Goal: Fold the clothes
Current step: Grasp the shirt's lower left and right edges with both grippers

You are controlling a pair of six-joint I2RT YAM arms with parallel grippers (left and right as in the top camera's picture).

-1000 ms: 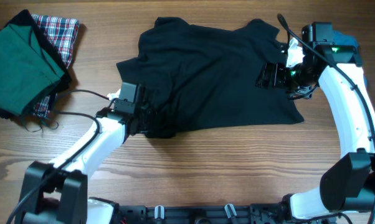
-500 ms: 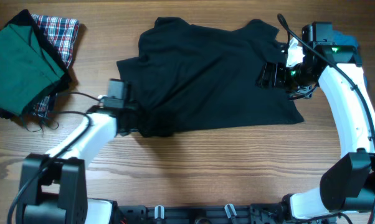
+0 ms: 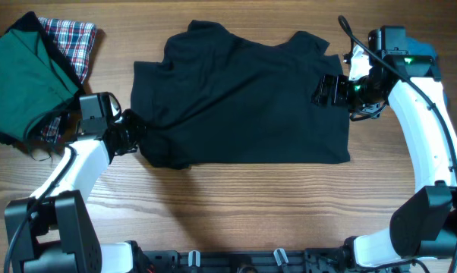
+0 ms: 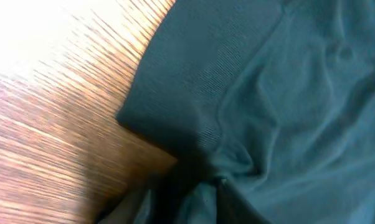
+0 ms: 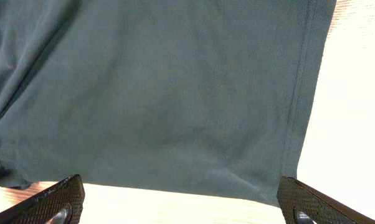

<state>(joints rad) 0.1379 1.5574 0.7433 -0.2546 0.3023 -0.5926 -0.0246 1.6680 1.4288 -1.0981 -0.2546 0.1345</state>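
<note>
We see a brown wood-grain counter (image 3: pixel 274 205) filling the overhead view from edge to edge, its boards running left to right. Nothing of the room shows past it. A black rail (image 3: pixel 236 262) with clips runs along the near edge, between the two arm bases.

The black shirt (image 3: pixel 236 102) lies spread over the middle and far part of the counter. It is mostly flat, with wrinkles gathering toward its near left corner. The left end effector (image 3: pixel 130 133) sits at that corner, opening to let go of a bunch of the shirt's cloth. In the blurred left wrist view the fabric (image 4: pixel 281 93) puckers in toward the jaws at the bottom of the frame. Beside it the wood (image 4: pixel 56 143) is washed out by glare in the upper left.

The right end effector (image 3: pixel 327 89) is over the shirt's right edge. In the right wrist view its fingers (image 5: pixel 60 202) stand wide apart at the lower corners, holding nothing. Smooth cloth (image 5: pixel 169 93) with a stitched hem lies under them, and pale counter (image 5: pixel 356 124) shows to the right.

At the far left corner a green garment (image 3: pixel 23 80) lies folded on top of a plaid cloth (image 3: pixel 73 38), well apart from the shirt. A thin cable (image 3: pixel 50 152) trails across the wood just beside that pile.
</note>
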